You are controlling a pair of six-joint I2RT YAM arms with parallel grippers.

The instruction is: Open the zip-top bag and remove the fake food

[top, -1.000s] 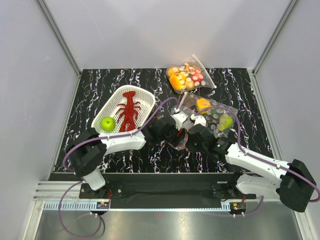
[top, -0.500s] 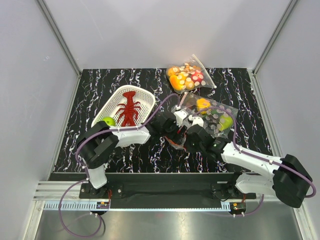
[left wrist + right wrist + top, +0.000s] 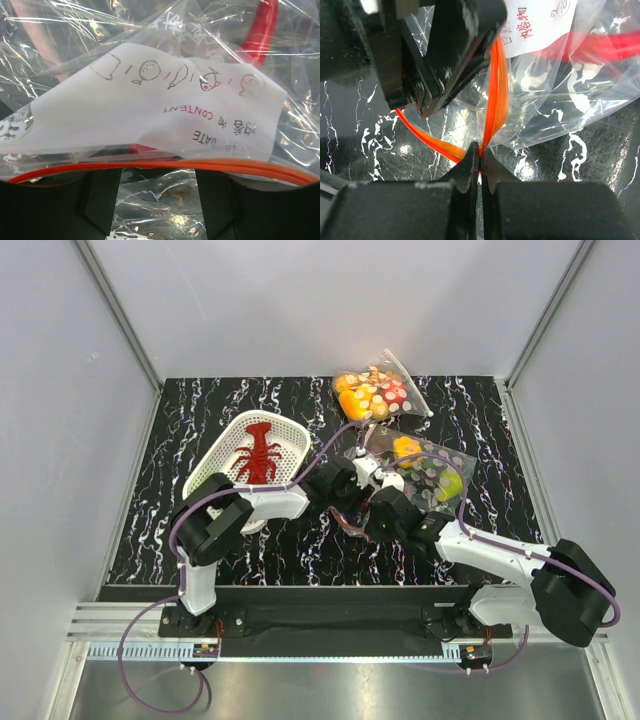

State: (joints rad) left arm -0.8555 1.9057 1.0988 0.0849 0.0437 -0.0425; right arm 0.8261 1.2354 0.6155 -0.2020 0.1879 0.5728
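The zip-top bag (image 3: 350, 524) lies crumpled between my two grippers at mid-table. My right gripper (image 3: 480, 150) is shut on its orange-red zip strip (image 3: 496, 85) at one end of the mouth; it shows in the top view (image 3: 370, 518). My left gripper (image 3: 157, 172) is open, its fingers (image 3: 100, 200) at the bag's mouth with the strip (image 3: 210, 165) lying across them. A white paper label (image 3: 150, 110) and a red chili pepper (image 3: 261, 30) show through the plastic. The red lobster (image 3: 258, 456) lies in the white basket (image 3: 296, 432). The apple is hidden behind my left arm.
Two polka-dotted bags of fruit lie beyond the grippers, one at the back (image 3: 375, 395) and one just right of my grippers (image 3: 428, 476). The basket stands left of centre. The black marbled table (image 3: 200, 410) is walled in by grey panels.
My left arm has swung forward and right, now covering the apple, and its gripper has moved up to the bag's mouth. My right gripper has barely moved, still holding the strip.
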